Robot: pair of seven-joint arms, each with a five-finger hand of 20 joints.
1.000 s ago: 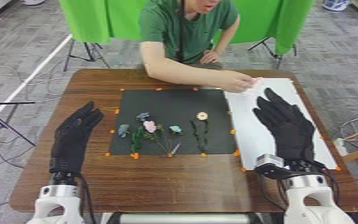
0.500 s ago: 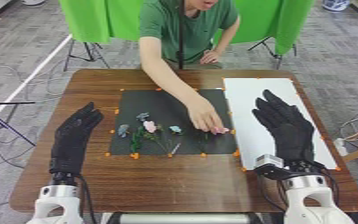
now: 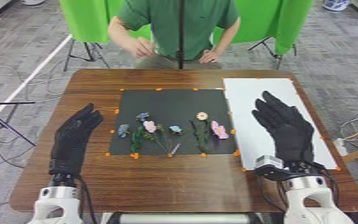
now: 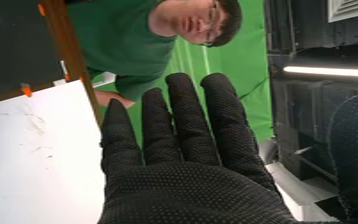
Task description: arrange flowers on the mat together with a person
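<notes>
Pink flower (image 3: 219,130) lies on the black mat (image 3: 169,105) between 3 and 4 o'clock from the mat's middle, with the pale yellow flower (image 3: 202,116) beside it at about 2 o'clock. In the 2 earlier head views the person's hand (image 3: 143,48) was first over the far end of the white sheet (image 3: 247,100) with something pink, then down at this flower; now it is off the mat, past the desk (image 3: 158,177) edge at 11 o'clock. The person's other hand (image 3: 210,56) has stayed at the waist.

The other flowers have not moved: a second pink flower (image 3: 151,126) between 8 and 9 o'clock, a light blue flower (image 3: 175,129) just nearer than the middle, and 2 grey-blue flowers, 1 (image 3: 143,116) near 10 o'clock and 1 (image 3: 124,130) near the mat's 9 o'clock edge.

The left robot hand (image 3: 76,132) is open and empty at 9 o'clock, beside the mat. The right robot hand (image 3: 285,127) is open too, at 3 o'clock, blocking part of the white sheet. In the right wrist view, the right robot hand (image 4: 189,187) has its fingers straight. Orange markers edge the mat, and green cloth (image 3: 91,22) hangs behind the person.
</notes>
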